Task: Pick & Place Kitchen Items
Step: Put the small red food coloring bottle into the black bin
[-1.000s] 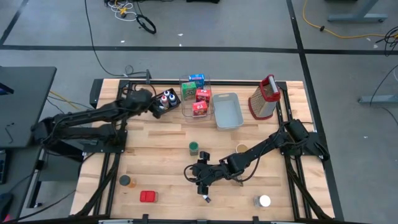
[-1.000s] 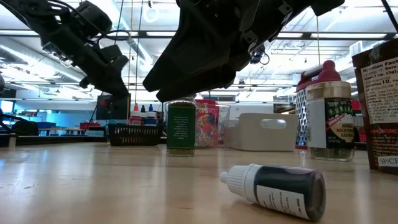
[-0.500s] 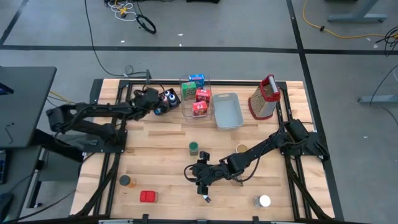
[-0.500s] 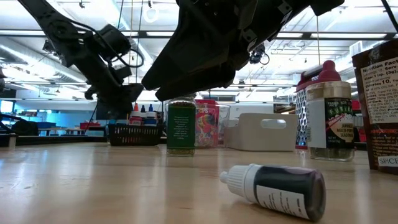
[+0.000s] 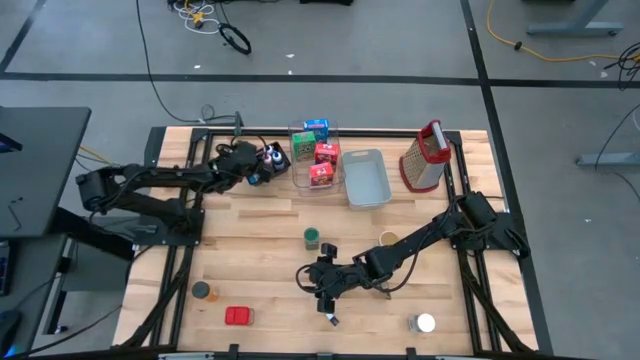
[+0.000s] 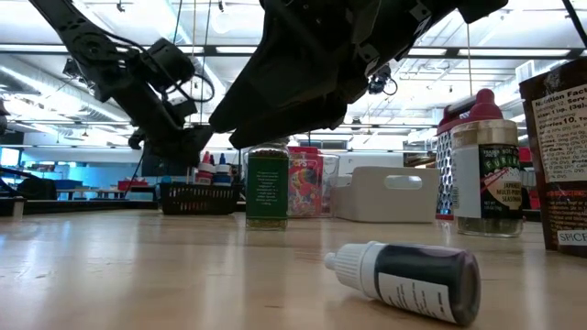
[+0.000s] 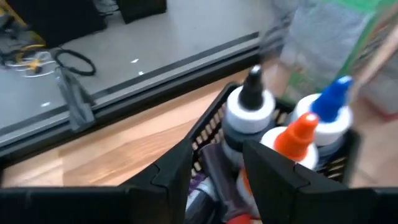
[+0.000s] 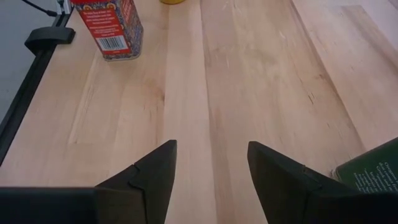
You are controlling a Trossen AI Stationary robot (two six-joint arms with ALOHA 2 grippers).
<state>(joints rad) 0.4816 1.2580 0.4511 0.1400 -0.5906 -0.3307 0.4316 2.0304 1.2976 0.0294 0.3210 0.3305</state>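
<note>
1. Sorted: red, green and blue small boxes fill the clear bin; coloured-cap dropper bottles stand in the black mesh basket, table's 11 o'clock.
2. Left gripper hovers at that basket, fingers spread, holding nothing.
3. Right gripper, spread and empty, hangs at 6 o'clock above the fallen dark dropper bottle.
4. Remaining: green-labelled jar, red tin, white-lidded jar.

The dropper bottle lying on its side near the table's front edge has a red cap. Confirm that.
Not right: the dropper bottle does lie on its side near the table's front edge, but its cap is white, not red. The low view shows this.
</note>
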